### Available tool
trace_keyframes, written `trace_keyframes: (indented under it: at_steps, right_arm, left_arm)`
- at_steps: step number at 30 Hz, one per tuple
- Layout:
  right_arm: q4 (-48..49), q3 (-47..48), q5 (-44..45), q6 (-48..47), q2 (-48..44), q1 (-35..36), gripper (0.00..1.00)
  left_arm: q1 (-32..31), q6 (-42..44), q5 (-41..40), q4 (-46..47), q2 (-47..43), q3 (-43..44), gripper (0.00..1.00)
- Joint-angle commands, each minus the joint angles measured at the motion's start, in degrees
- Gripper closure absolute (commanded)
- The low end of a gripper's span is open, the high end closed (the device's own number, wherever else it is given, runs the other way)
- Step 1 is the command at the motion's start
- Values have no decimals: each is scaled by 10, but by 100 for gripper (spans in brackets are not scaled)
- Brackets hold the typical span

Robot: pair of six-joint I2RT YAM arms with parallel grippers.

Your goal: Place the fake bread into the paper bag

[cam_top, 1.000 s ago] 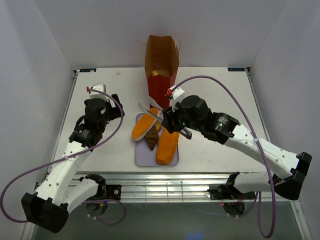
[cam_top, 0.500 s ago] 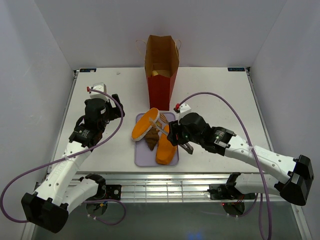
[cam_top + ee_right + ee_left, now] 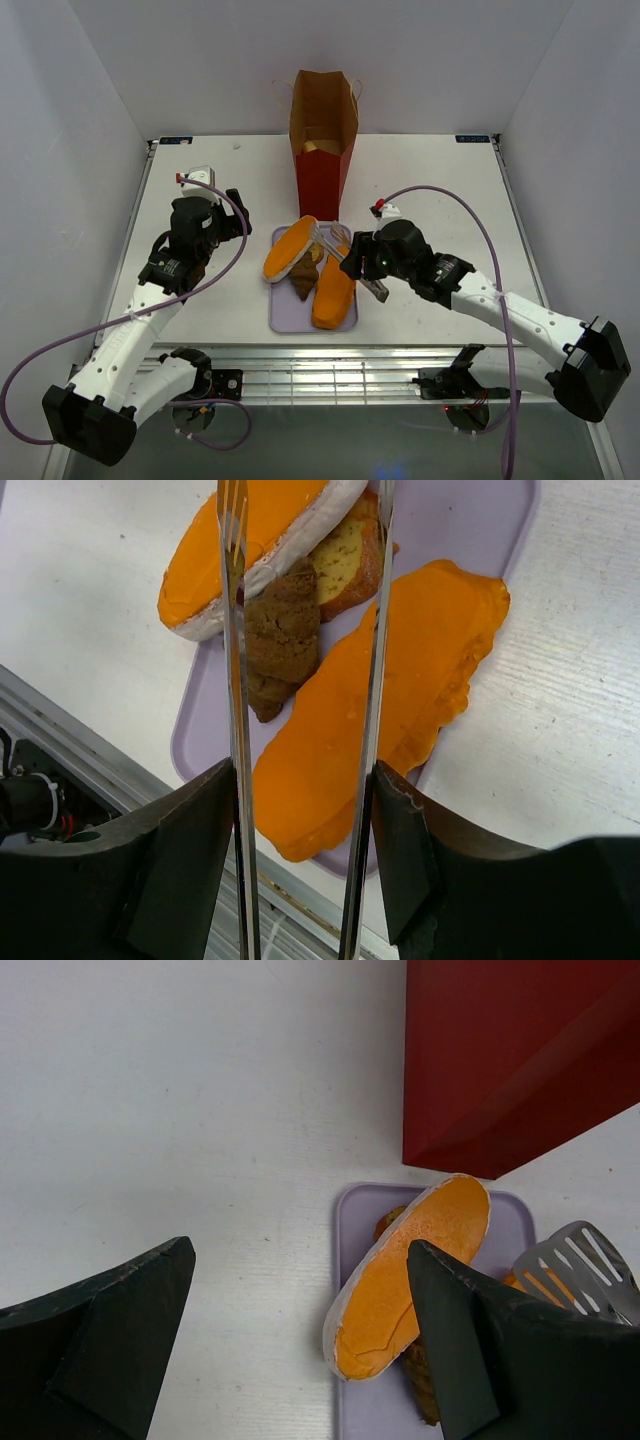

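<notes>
The paper bag (image 3: 322, 140) stands upright at the back centre, with something tan inside. On the lavender tray (image 3: 285, 315) lie an oval orange loaf (image 3: 290, 248), a brown croissant (image 3: 305, 275) and a long orange loaf (image 3: 335, 290). My right gripper (image 3: 362, 262) is shut on metal tongs (image 3: 325, 235). In the right wrist view the tongs' two arms (image 3: 375, 680) are spread over the long loaf (image 3: 430, 650) and the croissant (image 3: 285, 630), holding nothing. My left gripper (image 3: 300, 1260) is open and empty, left of the oval loaf (image 3: 410, 1260).
A tan piece (image 3: 345, 560) lies under the oval loaf. The tray sits close to the table's near edge, with metal rails (image 3: 330, 375) below it. The bag's red base (image 3: 500, 1060) stands just behind the tray. White walls enclose the table on three sides.
My right arm has drawn back to the right and nearer, and the tongs have swung from beside the bag to over the tray. The left arm has not moved.
</notes>
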Motion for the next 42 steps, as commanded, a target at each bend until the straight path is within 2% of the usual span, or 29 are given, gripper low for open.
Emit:
trace_keyframes:
  at_steps: [1,12,20,42]
  right_arm:
    - [88,-14,-80,19,-8,-29,40]
    - [150,-37,-170,19,8,-110,40]
    - [187,-42,-202,25,50,-125,40]
    - [218,-20,-229,27,132,-149,41]
  left_arm:
    - [-3,-2,9,12,-7,-2,2]
    - [-4,-1,12,12,-4,-2,2]
    - [-4,0,11,12,-3,-2,2]
    - [-4,2,24,12,-6,-1,3]
